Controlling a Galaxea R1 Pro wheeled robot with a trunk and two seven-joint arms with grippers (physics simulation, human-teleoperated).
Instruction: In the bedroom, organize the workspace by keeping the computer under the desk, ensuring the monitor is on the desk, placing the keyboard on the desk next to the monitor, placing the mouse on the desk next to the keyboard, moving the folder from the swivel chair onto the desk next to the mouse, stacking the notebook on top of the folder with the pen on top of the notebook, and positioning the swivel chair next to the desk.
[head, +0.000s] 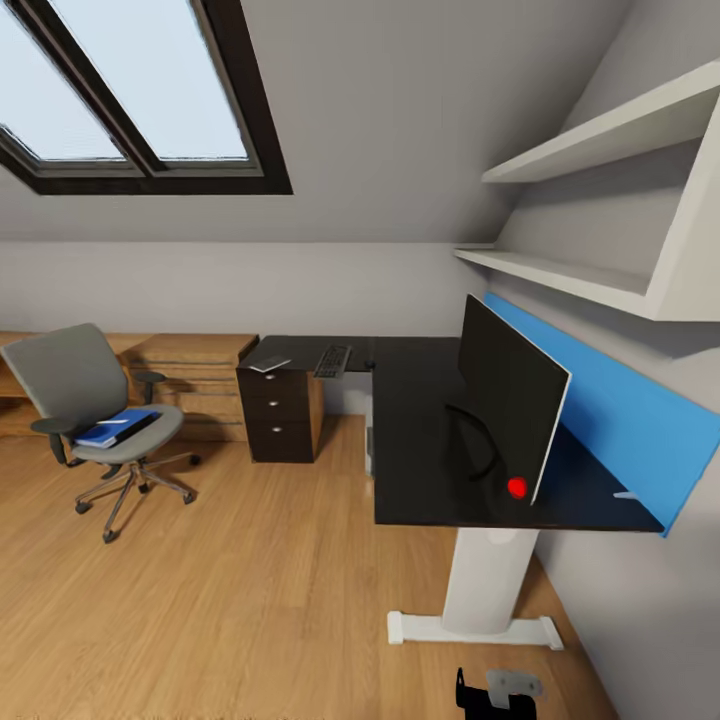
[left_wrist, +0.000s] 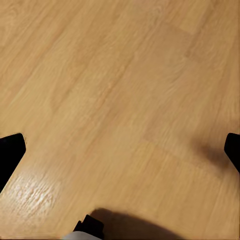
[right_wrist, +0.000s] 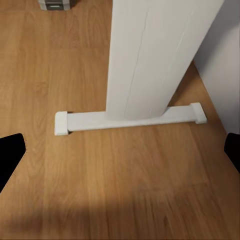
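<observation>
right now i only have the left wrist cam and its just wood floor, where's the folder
Observer: The folder lies on the seat of the swivel chair, in the head view, away from the desk.
Operator: is the monitor on the desk already
Observer: Yes, the monitor stands upright on the black top near the wall.
Operator: and the keyboard
Observer: The keyboard lies on the far wing of the desk, above the drawer unit, well apart from the monitor.
Operator: what's my right arm facing
Observer: Its wrist camera looks at the desk's white leg and foot bar.
</observation>
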